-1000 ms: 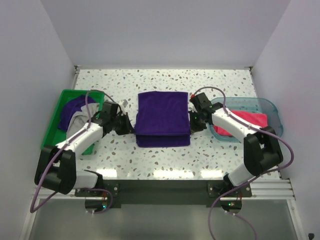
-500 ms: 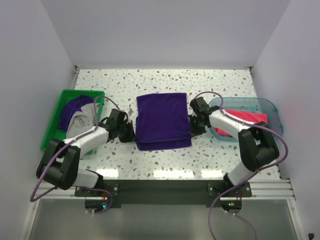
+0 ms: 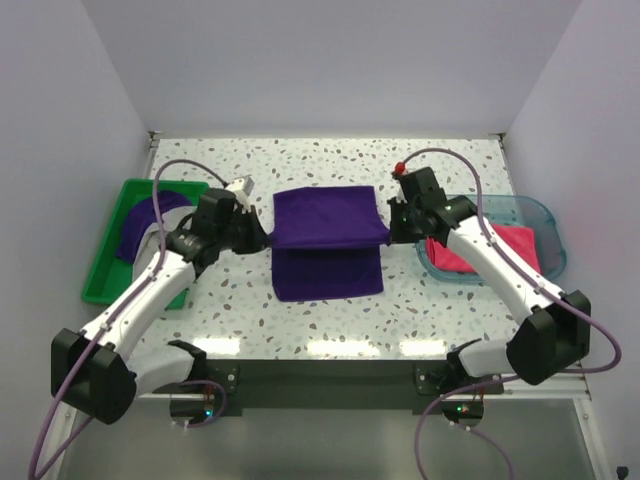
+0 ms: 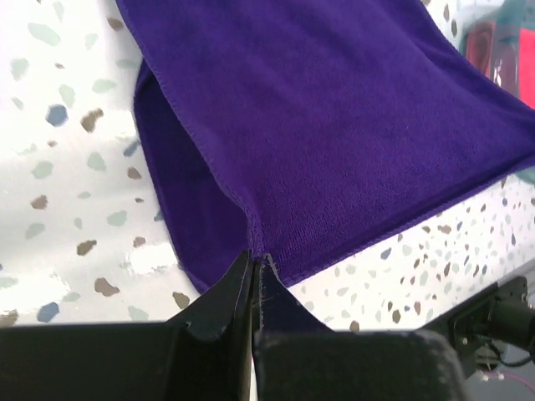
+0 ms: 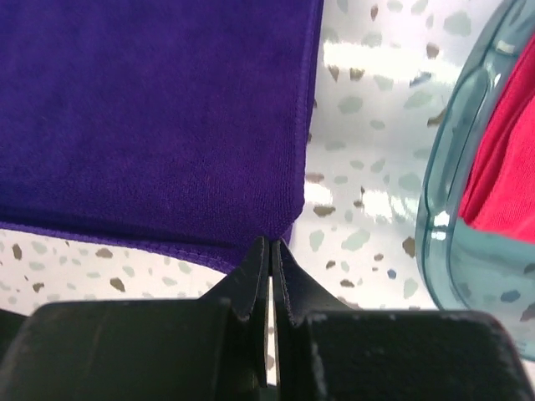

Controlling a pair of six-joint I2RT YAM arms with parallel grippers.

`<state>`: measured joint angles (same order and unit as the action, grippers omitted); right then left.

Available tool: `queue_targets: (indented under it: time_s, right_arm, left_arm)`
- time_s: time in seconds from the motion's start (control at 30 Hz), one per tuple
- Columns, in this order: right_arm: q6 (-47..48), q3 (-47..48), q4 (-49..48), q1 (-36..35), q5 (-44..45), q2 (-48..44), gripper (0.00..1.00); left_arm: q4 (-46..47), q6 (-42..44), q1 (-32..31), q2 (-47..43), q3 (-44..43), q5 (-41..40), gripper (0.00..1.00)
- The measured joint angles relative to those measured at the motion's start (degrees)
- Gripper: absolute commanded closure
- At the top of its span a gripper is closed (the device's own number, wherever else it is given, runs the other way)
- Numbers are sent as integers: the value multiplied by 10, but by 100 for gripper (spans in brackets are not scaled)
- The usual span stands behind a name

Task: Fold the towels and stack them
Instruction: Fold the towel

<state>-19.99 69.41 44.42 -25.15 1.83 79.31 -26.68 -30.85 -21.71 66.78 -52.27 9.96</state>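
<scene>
**One fold under way, the rest waiting**

You have the purple towel (image 3: 328, 235) in the middle of the worktop (image 3: 330, 165). One edge is lifted between the arms and the rest lies flat. The left fingers (image 3: 266, 237) are pressed together on its left corner, and the right fingers (image 3: 388, 233) pinch the right corner the same way. I judge this fold unfinished, and no stack shows.

A pink towel (image 3: 500, 245) lies in the tray (image 3: 540, 205), and a heap (image 3: 140, 225) sits in the bin (image 3: 105, 275).

The left arm covers part of the heap. You cannot tell how many layers the purple towel has, or whether the pink one is folded.
</scene>
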Motion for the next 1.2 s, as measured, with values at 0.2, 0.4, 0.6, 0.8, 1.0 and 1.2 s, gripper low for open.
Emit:
queue_targets:
  time_s: [0.2, 0.4, 0.6, 0.8, 1.0, 1.2]
  right_arm:
    - [-25, -129, -25, -4, -33, -4, 100]
    - [-50, -192, -84, -10, -60, 62, 100]
    - [-59, -203, -111, -16, -56, 86, 100]
    - [-60, -203, -114, -27, -52, 86, 99]
    - [-59, -200, -105, -30, -44, 79, 99]
    - [-43, -104, -52, -30, -3, 66, 100]
  left_arm:
    - [31, -8, -13, 3, 118, 43, 100]
    - [78, -15, -17, 70, 184, 60, 100]
    - [108, -15, -23, 85, 195, 55, 100]
    - [108, -16, -24, 80, 199, 39, 99]
    - [91, -16, -24, 60, 186, 32, 99]
    - [50, -9, -24, 63, 74, 0, 100]
